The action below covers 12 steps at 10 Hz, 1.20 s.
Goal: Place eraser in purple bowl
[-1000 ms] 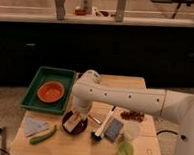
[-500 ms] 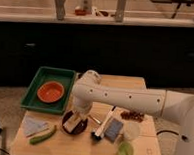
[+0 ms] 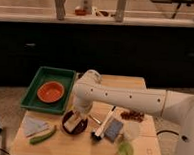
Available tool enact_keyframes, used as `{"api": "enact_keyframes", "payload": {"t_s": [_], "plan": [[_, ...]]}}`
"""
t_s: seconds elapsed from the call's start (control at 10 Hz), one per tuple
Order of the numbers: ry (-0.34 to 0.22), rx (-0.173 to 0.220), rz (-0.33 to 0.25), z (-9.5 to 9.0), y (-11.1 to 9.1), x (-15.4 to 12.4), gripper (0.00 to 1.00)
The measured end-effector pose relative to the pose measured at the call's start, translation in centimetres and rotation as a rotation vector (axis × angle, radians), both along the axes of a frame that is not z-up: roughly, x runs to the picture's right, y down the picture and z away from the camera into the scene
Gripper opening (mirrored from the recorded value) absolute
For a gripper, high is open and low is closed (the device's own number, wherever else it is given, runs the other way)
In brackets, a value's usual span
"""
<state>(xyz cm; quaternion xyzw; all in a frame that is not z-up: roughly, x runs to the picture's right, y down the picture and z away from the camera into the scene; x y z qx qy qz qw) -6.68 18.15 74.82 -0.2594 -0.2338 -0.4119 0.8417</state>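
The purple bowl (image 3: 66, 126) stands on the wooden table (image 3: 140, 86), just in front of the green tray. The tan eraser (image 3: 73, 123) lies tilted inside the bowl. My gripper (image 3: 78, 115) hangs from the white arm (image 3: 124, 98), which reaches in from the right. The gripper points down into the bowl, right at the eraser's upper end. I cannot see whether it still touches the eraser.
A green tray (image 3: 35, 88) at back left holds the orange bowl (image 3: 50, 92). A black-and-white brush (image 3: 105, 126) and a blue-grey pad (image 3: 114, 130) lie right of the purple bowl. A pale cloth (image 3: 33, 125) and a green vegetable (image 3: 42, 136) lie left. A clear cup (image 3: 131, 130) and a green object (image 3: 125, 151) are at front right.
The gripper has shifted only slightly over the purple bowl. The other objects have not moved.
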Motion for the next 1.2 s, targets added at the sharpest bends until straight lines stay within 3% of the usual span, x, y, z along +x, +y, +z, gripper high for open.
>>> {"api": "enact_keyframes", "payload": {"t_s": [0.2,1.2], "plan": [[-0.001,-0.002,-0.001,0.05,-0.17,0.14,0.78],[-0.009,-0.012,-0.002,0.32,-0.87,0.82,0.8]]}}
